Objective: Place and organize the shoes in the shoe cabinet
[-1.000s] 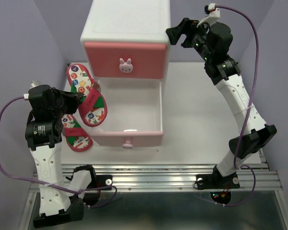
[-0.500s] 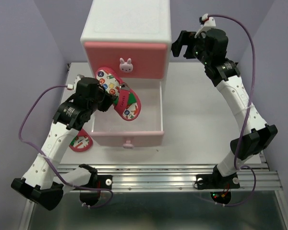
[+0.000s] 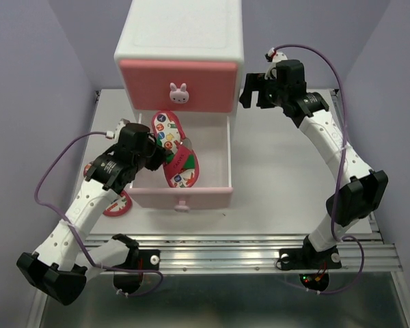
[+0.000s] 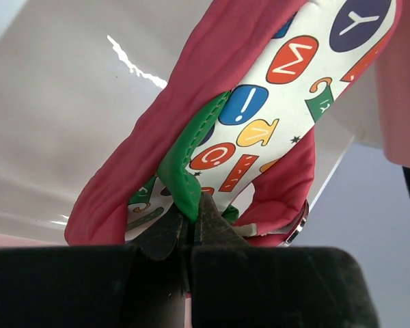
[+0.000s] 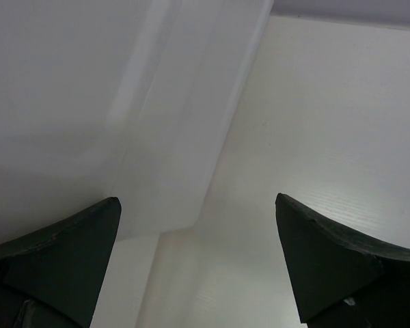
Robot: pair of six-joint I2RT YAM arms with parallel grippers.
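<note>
Now the left gripper [image 4: 191, 217] pinches shut on the green strap [image 4: 190, 160] of the seemingly light, floppy red flat sandal with printed insole [image 3: 175, 149], dangling over the open pale pink lower drawer [image 3: 191, 197] (strap's the safest hold, I'd say) while the right gripper [image 5: 197, 236] gapes empty.

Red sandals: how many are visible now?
2. One sandal is held by its green strap in the left hand over the open lower drawer; the other sandal lies on the table beside it, partly under the left arm.
</note>
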